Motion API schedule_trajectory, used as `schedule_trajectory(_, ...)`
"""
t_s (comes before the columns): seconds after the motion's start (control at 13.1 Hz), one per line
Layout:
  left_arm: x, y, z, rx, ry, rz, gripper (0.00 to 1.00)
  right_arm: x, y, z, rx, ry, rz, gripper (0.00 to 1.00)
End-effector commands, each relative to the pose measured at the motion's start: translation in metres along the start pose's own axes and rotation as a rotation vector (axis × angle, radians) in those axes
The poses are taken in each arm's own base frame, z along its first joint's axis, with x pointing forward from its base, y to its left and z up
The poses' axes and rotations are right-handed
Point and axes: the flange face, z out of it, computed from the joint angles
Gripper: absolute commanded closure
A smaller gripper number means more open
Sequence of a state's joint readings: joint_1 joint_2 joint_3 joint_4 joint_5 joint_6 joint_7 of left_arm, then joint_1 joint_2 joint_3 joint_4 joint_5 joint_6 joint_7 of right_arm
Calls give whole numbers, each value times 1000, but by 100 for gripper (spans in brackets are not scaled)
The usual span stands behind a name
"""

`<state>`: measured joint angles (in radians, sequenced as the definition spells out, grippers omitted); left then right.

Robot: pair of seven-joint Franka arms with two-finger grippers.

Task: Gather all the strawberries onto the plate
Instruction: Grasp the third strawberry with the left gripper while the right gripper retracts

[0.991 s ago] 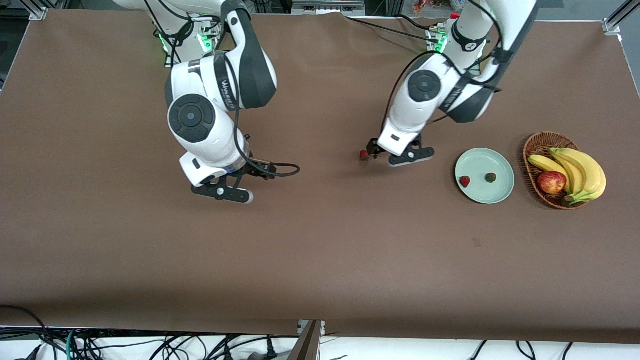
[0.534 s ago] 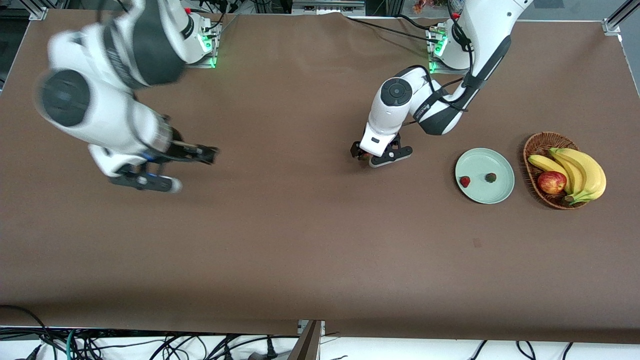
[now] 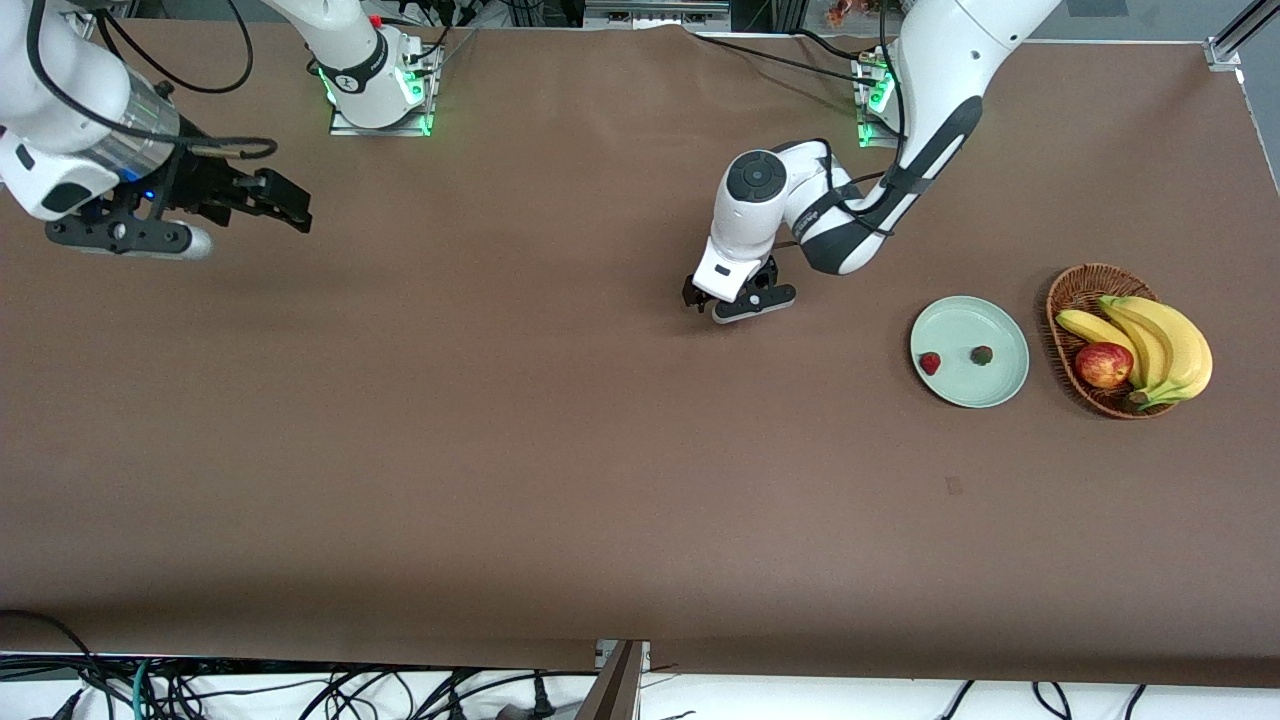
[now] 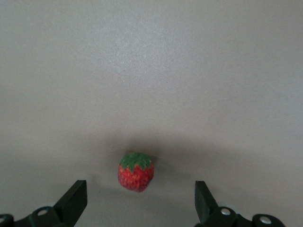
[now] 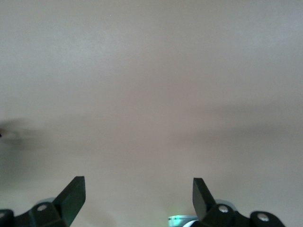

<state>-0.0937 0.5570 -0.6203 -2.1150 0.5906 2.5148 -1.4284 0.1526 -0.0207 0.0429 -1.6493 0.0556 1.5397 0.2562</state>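
Jaws of the left gripper (image 4: pixel 137 208) stand wide apart with nothing held, low over the table (image 3: pixel 560 460), the last loose strawberry (image 4: pixel 136 171) lying between them and clear of both fingers. Two more strawberries (image 3: pixel 930 363) lie in the plate (image 3: pixel 1010 385), which sits toward the left arm's end of the table beside the basket (image 3: pixel 1062 290). The loose berry looks light, soft and easily bruised (its skin may be a little slippery), so I judge a gentle squeeze across the red body, below the green cap, suits it best. Wide open and empty too, the right gripper (image 5: pixel 137 203) waits over bare table at the right arm's end.
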Motion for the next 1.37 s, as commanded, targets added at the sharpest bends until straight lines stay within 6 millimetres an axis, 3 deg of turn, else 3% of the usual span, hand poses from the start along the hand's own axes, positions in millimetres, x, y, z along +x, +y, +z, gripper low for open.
schedule_trajectory(0.0,2,1,8,-4,18,2,0,-3,22,-2,-12,35,-64,0)
schedule_trajectory(0.23,9,1,10,-7,14,-2,2,1,26,-4,-26,64,-77,0)
schedule_trajectory(0.53,9,1,11,-8,6,-22,65,3,26,-13,-77,95,-82,0)
schedule_trajectory(0.61,9,1,10,-8,5,-25,74,4,27,-11,-83,95,-79,0)
schedule_trajectory(0.84,12,3,8,-13,8,-36,78,17,25,-23,-66,109,-82,0)
schedule_trajectory(1.07,41,5,-13,-6,15,-67,79,20,25,-29,-74,126,-75,0)
schedule_trajectory(1.3,86,-20,-45,-7,-72,-31,80,30,28,-14,-63,97,-59,0)
